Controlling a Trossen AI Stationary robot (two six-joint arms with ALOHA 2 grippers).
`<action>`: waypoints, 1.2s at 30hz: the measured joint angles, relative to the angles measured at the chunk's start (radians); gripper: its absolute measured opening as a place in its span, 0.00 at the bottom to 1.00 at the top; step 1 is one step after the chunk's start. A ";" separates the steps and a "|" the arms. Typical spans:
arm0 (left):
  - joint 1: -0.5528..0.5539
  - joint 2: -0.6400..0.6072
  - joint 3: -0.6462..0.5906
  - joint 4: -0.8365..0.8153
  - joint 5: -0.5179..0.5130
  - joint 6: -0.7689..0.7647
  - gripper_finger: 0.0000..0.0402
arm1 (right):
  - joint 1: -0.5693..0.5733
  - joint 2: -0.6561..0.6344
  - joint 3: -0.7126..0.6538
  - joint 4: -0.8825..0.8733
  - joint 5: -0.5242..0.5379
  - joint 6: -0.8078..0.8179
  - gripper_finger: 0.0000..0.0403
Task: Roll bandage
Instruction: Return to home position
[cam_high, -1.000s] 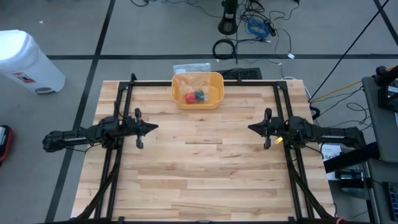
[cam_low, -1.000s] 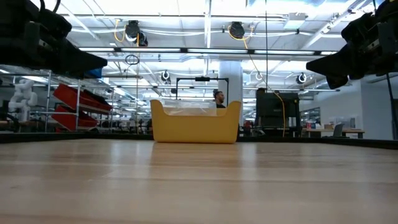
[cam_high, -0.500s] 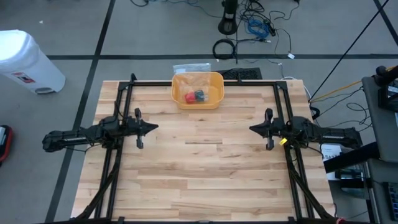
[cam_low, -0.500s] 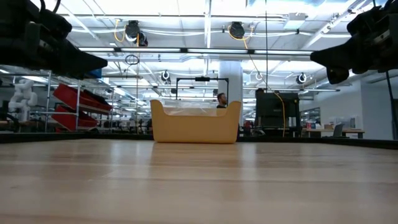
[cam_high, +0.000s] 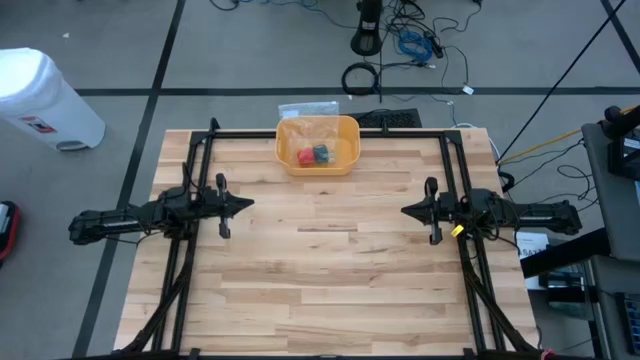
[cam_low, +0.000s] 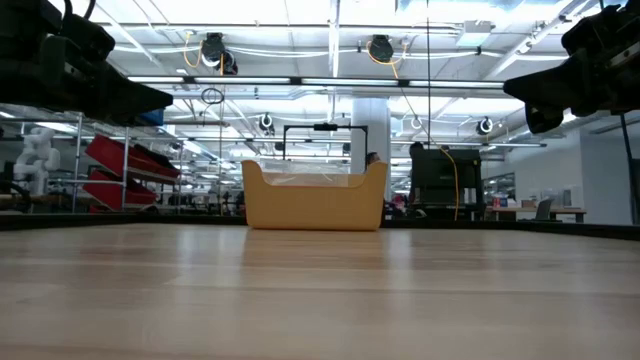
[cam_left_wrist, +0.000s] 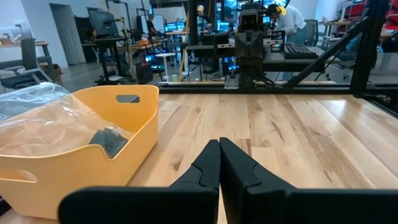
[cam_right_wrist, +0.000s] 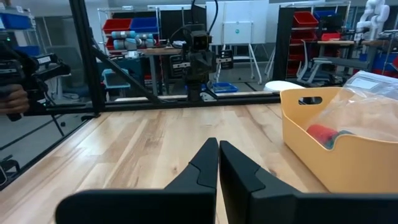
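A yellow bin (cam_high: 349, 160) stands at the middle of the table's far edge. In it lies a clear plastic bag (cam_right_wrist: 367, 112) with a red thing (cam_right_wrist: 320, 134) and a dark thing (cam_left_wrist: 111, 140). Whether either is the bandage I cannot tell. My left gripper (cam_high: 250, 204) hangs shut above the table's left side and points level toward the middle, with nothing in it. My right gripper (cam_high: 403, 210) hangs shut above the right side and faces it, also with nothing in it. Both are well clear of the bin.
A black frame (cam_high: 330, 133) runs along the table's far edge and down both sides under the arms. Bare wooden table top (cam_high: 325, 270) lies between the grippers and toward the near edge. People and racks show in the room beyond.
My right gripper has swung a little toward the table's near edge and drawn slightly back toward the right edge, staying shut.
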 joint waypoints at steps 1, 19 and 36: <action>0.000 0.000 0.000 0.000 0.000 0.000 0.00 | 0.002 0.000 0.000 0.000 0.001 -0.001 0.00; 0.000 0.000 0.000 0.002 -0.001 0.002 0.00 | 0.003 0.000 0.000 -0.001 -0.014 -0.080 0.00; -0.071 0.000 0.000 0.017 0.104 -0.001 0.00 | 0.003 0.000 0.000 -0.001 -0.008 -0.055 0.00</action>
